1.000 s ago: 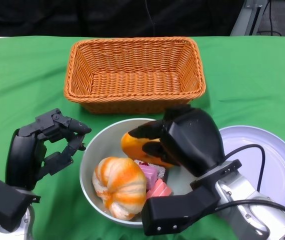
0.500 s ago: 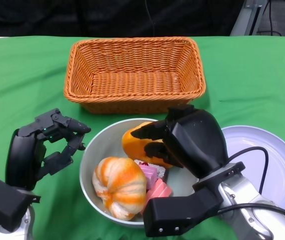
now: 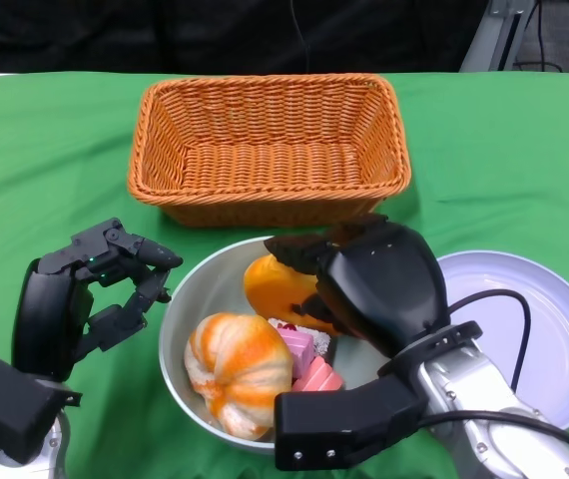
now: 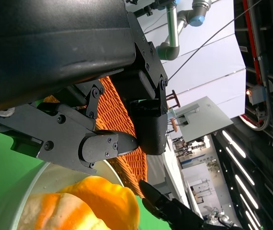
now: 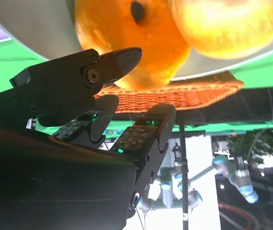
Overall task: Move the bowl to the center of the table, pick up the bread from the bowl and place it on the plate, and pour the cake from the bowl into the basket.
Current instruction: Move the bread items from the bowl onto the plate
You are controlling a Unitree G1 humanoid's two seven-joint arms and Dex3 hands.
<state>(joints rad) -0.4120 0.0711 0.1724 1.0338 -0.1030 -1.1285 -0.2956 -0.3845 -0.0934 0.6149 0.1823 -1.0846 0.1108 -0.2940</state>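
— What do we see changed since a second ago, starting at the left?

— Our left hand (image 3: 95,289) hangs where it was beside the bowl (image 3: 190,299), fingers curled but apart, holding nothing. The bowl, the striped bread and the cakes have not shifted. Our right hand (image 3: 349,279) has moved: its fingers now stand wider apart over the smooth bread (image 3: 275,289), and the dark shell covers more of it than before.

— Does it hold that bread?

— From the head view we cannot tell; the shell hides the contact. In the right wrist view the fingers (image 5: 112,62) are spread, one tip just against the glossy orange crust (image 5: 131,43), the others apart below it. We call it a touch, not a grip.

— And how do the things look?

— The bowl is round, pale grey and smooth, standing on the green cloth (image 3: 45,150) just in front of the basket (image 3: 270,145), which is rectangular, woven of orange wicker with a ribbed rim. In the bowl, the striped bread (image 3: 240,369) is a plump, pumpkin-shaped bun in orange and white; beside it lie pink cake pieces (image 3: 309,364), blocky and layered. The white plate (image 3: 554,329) sits to the right, smooth and shallow, partly behind our right forearm.
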